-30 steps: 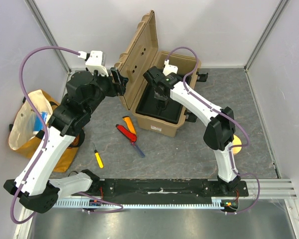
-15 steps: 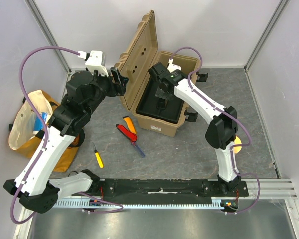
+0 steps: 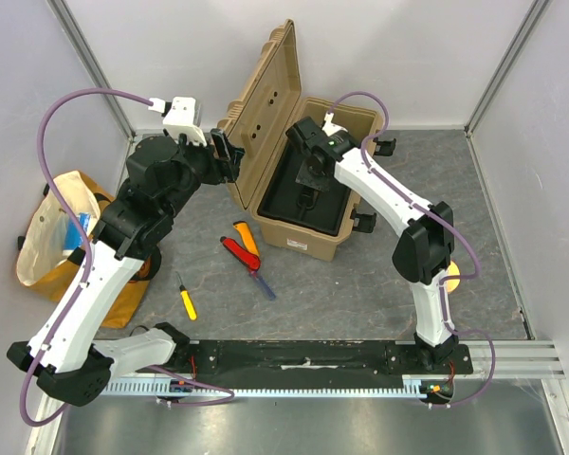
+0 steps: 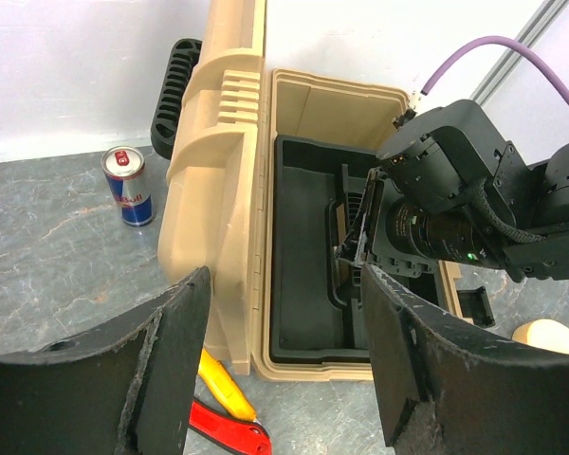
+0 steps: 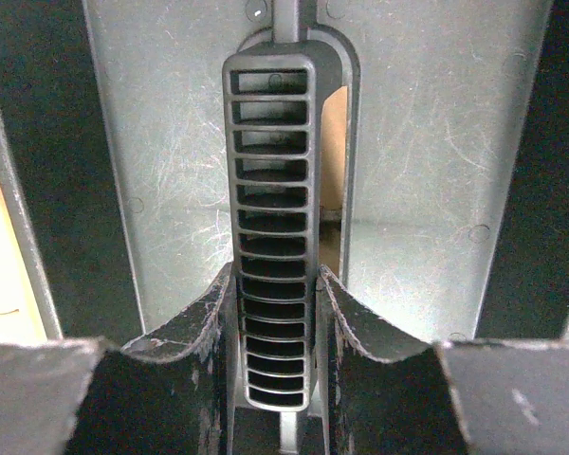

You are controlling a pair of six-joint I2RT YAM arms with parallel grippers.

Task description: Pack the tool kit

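Right gripper [image 5: 275,284] is clamping the tray's ribbed handle [image 5: 273,190] inside the open case [image 3: 303,243], having shifted slightly rearward; the tray lift is probably beginning. Left gripper [image 4: 286,280] is hovering, jaws spread, beside the lid [image 4: 218,190]. Red pliers [image 3: 237,252] are awaiting packing on the tabletop [image 3: 360,294]. Can [image 4: 128,187] is showing Red Bull colours, lettering unreadable.

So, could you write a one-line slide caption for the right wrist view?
Right wrist view: the right fingers press both sides of the ribbed black handle above the scratched tray floor.
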